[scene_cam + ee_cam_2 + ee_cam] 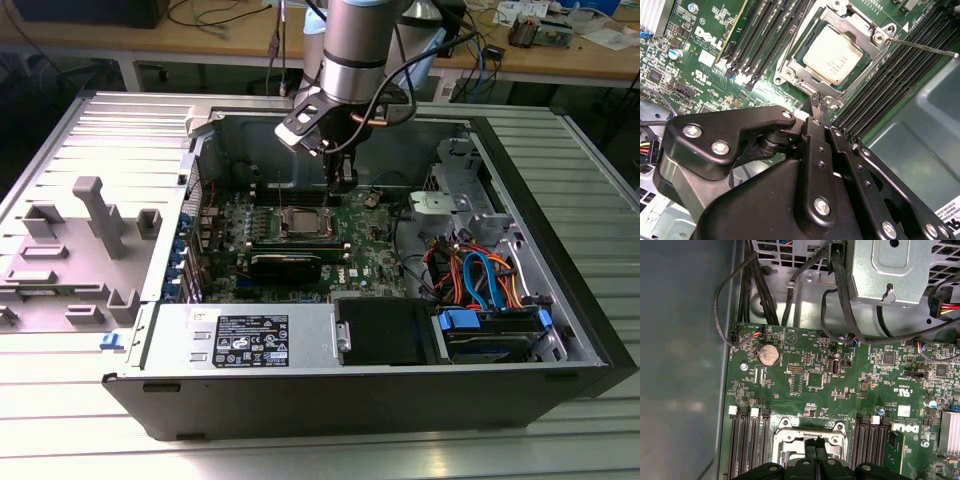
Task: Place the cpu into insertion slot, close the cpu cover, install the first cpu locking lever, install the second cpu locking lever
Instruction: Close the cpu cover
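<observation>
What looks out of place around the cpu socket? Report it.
One thin locking lever juts out over the memory slots instead of lying along the cpu cover. The cpu sits flat; nothing else stands out.

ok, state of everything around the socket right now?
cpu: seated in the insertion slot, metal top up.
cpu cover: down flat, framing the cpu.
locking lever: thin rod sticking out over the memory slots, looks unlatched.
gripper: shut, nothing seen in its grip, at the insertion slot's edge.
computer case: lying flat, side open.
</observation>
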Robot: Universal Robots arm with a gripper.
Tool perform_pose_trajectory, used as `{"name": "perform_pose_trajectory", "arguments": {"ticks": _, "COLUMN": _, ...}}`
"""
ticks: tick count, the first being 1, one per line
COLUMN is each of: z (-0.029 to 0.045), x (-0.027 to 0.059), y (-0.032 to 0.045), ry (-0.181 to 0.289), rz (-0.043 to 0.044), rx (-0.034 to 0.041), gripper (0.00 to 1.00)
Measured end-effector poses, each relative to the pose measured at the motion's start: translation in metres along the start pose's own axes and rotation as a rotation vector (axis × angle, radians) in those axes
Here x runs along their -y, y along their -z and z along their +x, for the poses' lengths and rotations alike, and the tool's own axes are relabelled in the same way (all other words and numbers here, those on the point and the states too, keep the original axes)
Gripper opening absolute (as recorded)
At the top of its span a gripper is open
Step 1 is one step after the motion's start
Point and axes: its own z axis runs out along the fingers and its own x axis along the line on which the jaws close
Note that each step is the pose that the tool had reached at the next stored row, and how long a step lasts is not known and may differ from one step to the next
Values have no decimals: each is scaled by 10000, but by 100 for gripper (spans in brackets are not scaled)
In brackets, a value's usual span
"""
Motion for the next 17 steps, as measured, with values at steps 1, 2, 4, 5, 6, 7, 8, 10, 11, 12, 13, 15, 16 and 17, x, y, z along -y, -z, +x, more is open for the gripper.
{"name": "perform_pose_trajectory", "arguments": {"ticks": 1, "z": 0, "x": 4, "y": 0, "ry": -1, "rz": 1, "rx": 1, "gripper": 11}}
{"name": "perform_pose_trajectory", "arguments": {"ticks": 2, "z": 1, "x": 13, "y": -2, "ry": -2, "rz": 3, "rx": -1, "gripper": 11}}
{"name": "perform_pose_trajectory", "arguments": {"ticks": 4, "z": 11, "x": 97, "y": -23, "ry": 8, "rz": 1, "rx": -1, "gripper": 11}}
{"name": "perform_pose_trajectory", "arguments": {"ticks": 5, "z": 16, "x": 145, "y": -37, "ry": 23, "rz": 1, "rx": 0, "gripper": 11}}
{"name": "perform_pose_trajectory", "arguments": {"ticks": 6, "z": 19, "x": 175, "y": -47, "ry": 34, "rz": 1, "rx": 1, "gripper": 11}}
{"name": "perform_pose_trajectory", "arguments": {"ticks": 7, "z": 23, "x": 210, "y": -56, "ry": 43, "rz": 0, "rx": 2, "gripper": 11}}
{"name": "perform_pose_trajectory", "arguments": {"ticks": 8, "z": 27, "x": 252, "y": -64, "ry": 55, "rz": 0, "rx": 3, "gripper": 11}}
{"name": "perform_pose_trajectory", "arguments": {"ticks": 10, "z": 35, "x": 317, "y": -76, "ry": 88, "rz": -4, "rx": 1, "gripper": 11}}
{"name": "perform_pose_trajectory", "arguments": {"ticks": 11, "z": 37, "x": 337, "y": -80, "ry": 95, "rz": -4, "rx": 2, "gripper": 11}}
{"name": "perform_pose_trajectory", "arguments": {"ticks": 12, "z": 42, "x": 387, "y": -89, "ry": 106, "rz": -5, "rx": 4, "gripper": 11}}
{"name": "perform_pose_trajectory", "arguments": {"ticks": 13, "z": 44, "x": 409, "y": -93, "ry": 113, "rz": -5, "rx": 3, "gripper": 11}}
{"name": "perform_pose_trajectory", "arguments": {"ticks": 15, "z": 46, "x": 429, "y": -96, "ry": 117, "rz": -5, "rx": 5, "gripper": 11}}
{"name": "perform_pose_trajectory", "arguments": {"ticks": 16, "z": 46, "x": 429, "y": -96, "ry": 118, "rz": -4, "rx": 6, "gripper": 11}}
{"name": "perform_pose_trajectory", "arguments": {"ticks": 17, "z": 46, "x": 429, "y": -96, "ry": 118, "rz": -5, "rx": 5, "gripper": 11}}
